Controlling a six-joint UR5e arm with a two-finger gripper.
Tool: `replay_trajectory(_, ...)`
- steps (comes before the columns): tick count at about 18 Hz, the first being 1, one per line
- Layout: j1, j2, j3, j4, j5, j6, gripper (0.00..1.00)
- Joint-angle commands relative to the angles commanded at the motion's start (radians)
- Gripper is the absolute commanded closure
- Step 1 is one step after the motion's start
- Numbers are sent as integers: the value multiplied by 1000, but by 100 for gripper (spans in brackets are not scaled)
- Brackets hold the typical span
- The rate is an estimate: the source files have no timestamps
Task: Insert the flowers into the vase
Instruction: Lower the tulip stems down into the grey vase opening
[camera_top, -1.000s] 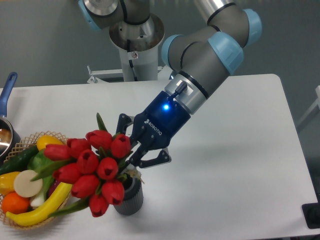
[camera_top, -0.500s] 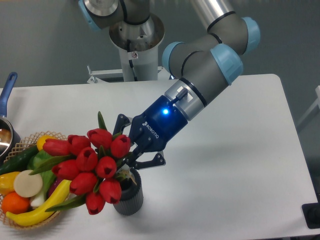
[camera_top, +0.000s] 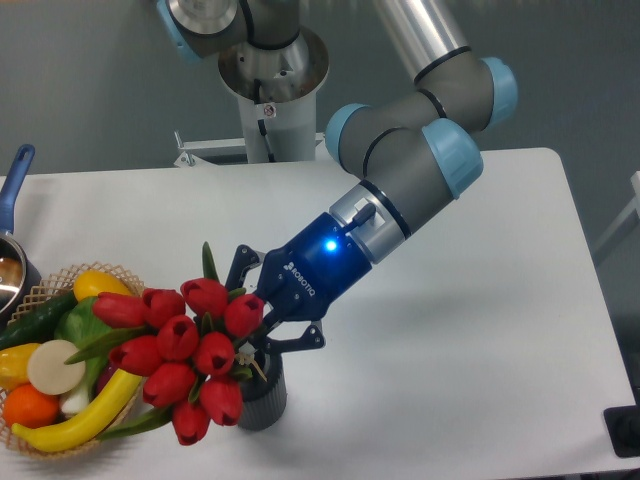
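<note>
Here gripper (camera_top: 258, 318) clenches flowers (camera_top: 190, 355) over vase (camera_top: 262, 395); blooms overhang wicker basket (camera_top: 40, 295).

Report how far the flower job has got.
Done: the bunch of red tulip buds with green leaves is picked up and brought to the small dark grey ribbed cylinder vase. In hand: the two-finger gripper holds the bunch tilted, stem end at the vase's rim, buds leaning out left toward the wicker basket of fruit and vegetables. Left: seat the stems, then let go. How deep they sit is hidden.
</note>
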Motion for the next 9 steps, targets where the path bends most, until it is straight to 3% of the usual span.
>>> replay_trajectory(9,8,-12,-114,3,2,149,94)
